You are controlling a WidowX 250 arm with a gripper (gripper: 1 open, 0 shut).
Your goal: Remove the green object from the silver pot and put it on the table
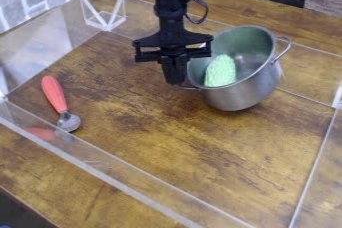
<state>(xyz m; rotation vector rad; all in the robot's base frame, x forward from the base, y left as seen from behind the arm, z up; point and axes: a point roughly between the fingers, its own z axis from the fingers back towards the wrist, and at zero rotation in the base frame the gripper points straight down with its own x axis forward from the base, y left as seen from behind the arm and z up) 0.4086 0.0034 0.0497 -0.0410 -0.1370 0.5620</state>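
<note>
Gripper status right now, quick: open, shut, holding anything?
Gripper: shut, at the silver pot's left rim; the green object lies inside the tilted pot, not held.

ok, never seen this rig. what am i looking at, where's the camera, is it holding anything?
One camera looks down from in front, above the table's near corner. The black column coming down from the top is a single robot arm; its gripper points down at the rim of the silver pot, which sits tilted. The jaws are shut, on what I cannot tell. The green object lies inside the pot beside the fingers. A red-handled spoon lies far left. Clear walls edge the wooden tabletop.
</note>
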